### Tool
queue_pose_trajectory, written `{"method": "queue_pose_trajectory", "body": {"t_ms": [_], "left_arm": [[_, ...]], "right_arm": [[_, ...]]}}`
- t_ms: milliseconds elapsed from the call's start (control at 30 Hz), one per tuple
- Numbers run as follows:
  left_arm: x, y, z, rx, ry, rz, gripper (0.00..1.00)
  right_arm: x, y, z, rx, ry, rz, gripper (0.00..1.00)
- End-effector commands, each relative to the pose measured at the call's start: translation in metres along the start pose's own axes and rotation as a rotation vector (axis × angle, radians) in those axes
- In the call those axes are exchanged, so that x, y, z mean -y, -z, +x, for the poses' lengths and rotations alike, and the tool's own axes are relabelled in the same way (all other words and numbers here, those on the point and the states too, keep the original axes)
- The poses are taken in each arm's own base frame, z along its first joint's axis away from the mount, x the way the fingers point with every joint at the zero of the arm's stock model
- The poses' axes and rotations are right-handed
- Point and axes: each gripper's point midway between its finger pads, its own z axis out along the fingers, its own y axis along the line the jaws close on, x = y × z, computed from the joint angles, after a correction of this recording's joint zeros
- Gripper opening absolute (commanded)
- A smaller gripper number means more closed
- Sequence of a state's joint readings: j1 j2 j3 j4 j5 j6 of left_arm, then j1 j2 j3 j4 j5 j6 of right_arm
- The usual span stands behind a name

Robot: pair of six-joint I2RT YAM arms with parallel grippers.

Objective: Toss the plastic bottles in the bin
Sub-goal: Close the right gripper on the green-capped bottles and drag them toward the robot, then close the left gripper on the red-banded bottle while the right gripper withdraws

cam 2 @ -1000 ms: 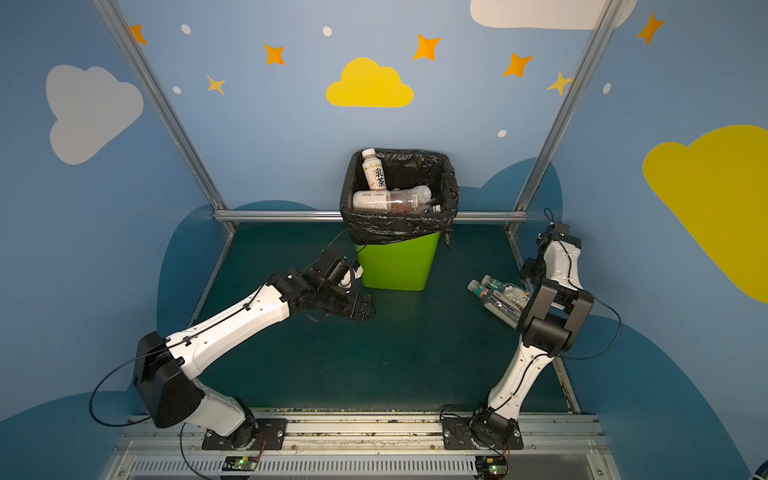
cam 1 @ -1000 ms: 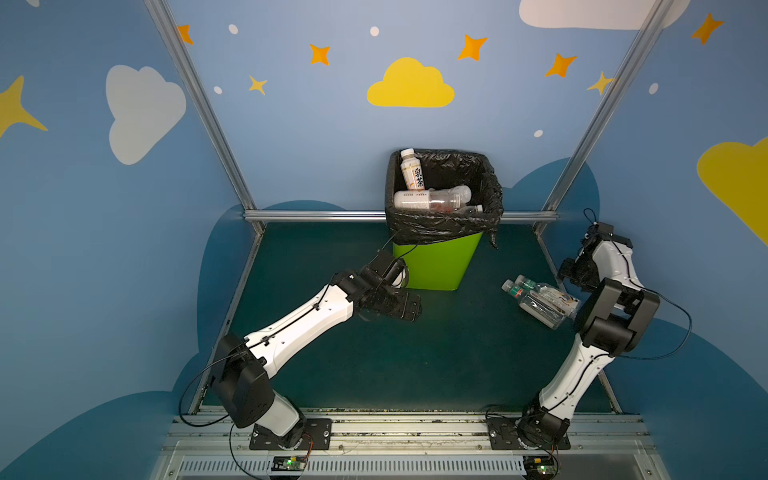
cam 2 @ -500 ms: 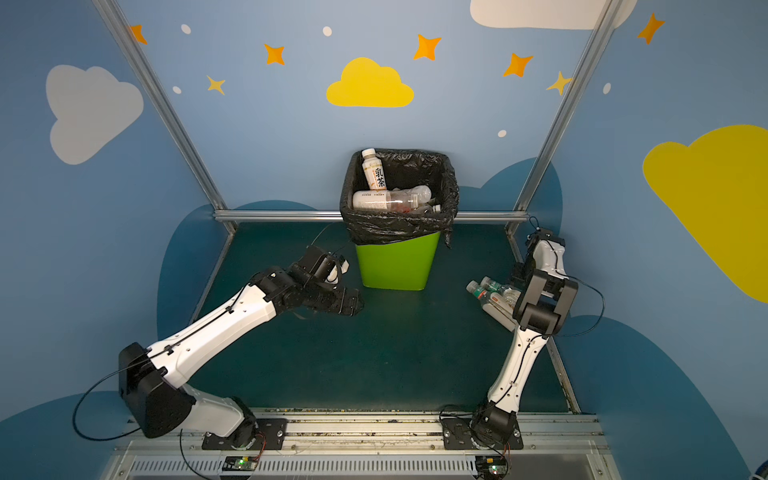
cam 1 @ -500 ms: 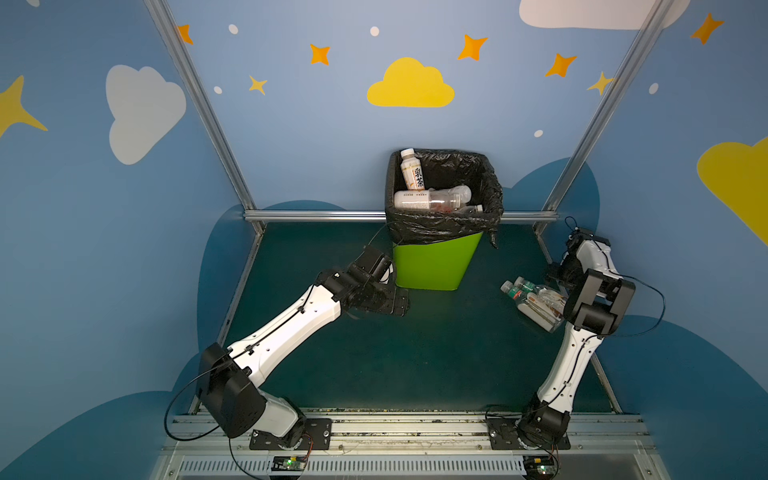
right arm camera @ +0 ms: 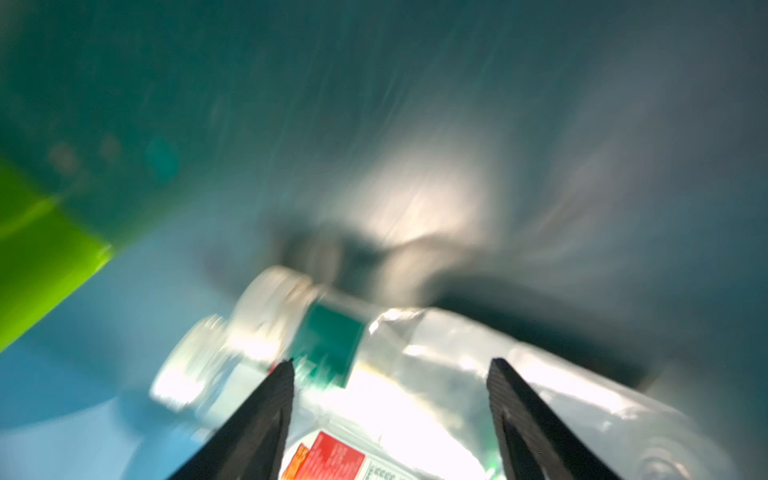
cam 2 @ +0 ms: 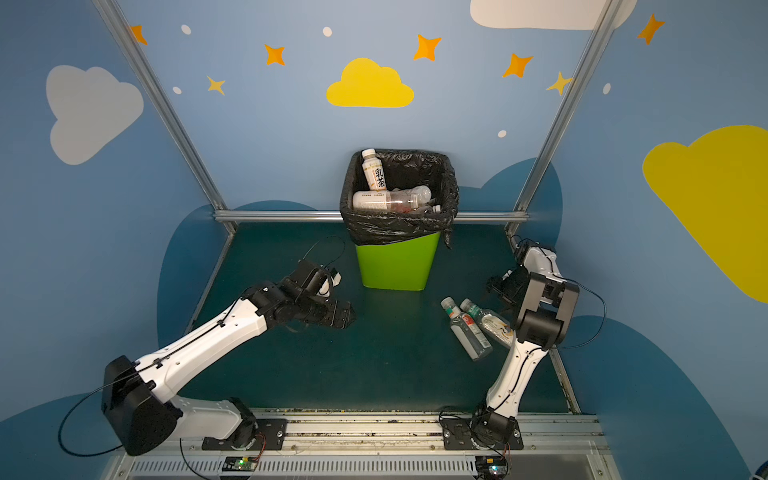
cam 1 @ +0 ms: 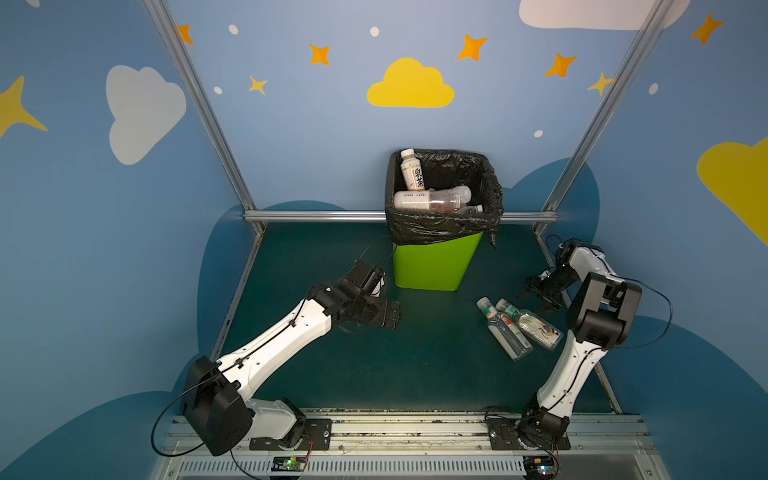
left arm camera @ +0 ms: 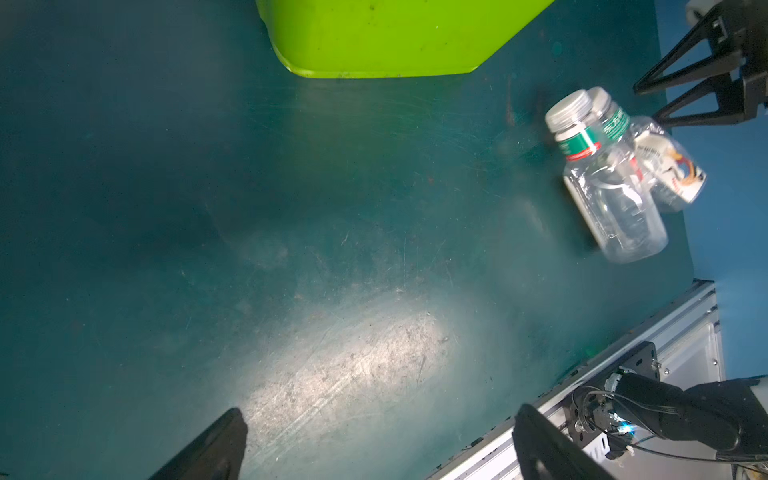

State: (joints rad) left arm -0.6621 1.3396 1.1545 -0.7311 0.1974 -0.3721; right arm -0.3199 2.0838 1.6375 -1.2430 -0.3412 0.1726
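Bottles [cam 1: 432,198] are piling up inside the bin [cam 1: 432,266], at least three showing above its black liner, so that share is looking done. Two more bottles [cam 1: 509,332] are lying side by side, touching, on the table [cam 1: 374,365] to the right of the bin. The right gripper [cam 1: 536,301] is hovering just beside their caps, jaws apart and holding nothing. The left gripper [cam 1: 392,314] is hanging wide open and empty near the bin.

Count: 1 bin [cam 1: 432,266]. 2 bottles [cam 1: 505,328] lying outside it, at least 3 visible inside, deeper ones hidden. 2 robot arms [cam 1: 282,345].
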Motion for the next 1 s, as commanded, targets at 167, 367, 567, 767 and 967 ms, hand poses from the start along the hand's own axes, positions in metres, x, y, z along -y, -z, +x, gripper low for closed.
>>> {"method": "queue_pose_trajectory", "body": {"t_ms": [167, 367, 567, 767, 967], "left_arm": [[0.003, 0.006, 0.015, 0.023, 0.032, 0.062, 1.0], [0.017, -0.01, 0.029, -0.032, 0.008, 0.071, 1.0], [0.044, -0.039, 0.038, -0.121, 0.03, 0.073, 1.0], [0.094, -0.074, 0.028, -0.162, 0.083, 0.108, 1.0], [0.153, -0.111, 0.005, -0.215, 0.096, 0.136, 1.0]], "right_arm": [[-0.085, -0.004, 0.05, -0.026, -0.062, -0.41, 0.76], [-0.125, -0.011, 0.076, -0.041, -0.073, -0.599, 0.76], [-0.126, 0.048, 0.089, 0.176, 0.083, -0.455, 0.76], [-0.078, 0.127, 0.1, 0.45, 0.229, -0.006, 0.76], [-0.051, 0.144, 0.11, 0.506, 0.251, 0.12, 0.76]]}}
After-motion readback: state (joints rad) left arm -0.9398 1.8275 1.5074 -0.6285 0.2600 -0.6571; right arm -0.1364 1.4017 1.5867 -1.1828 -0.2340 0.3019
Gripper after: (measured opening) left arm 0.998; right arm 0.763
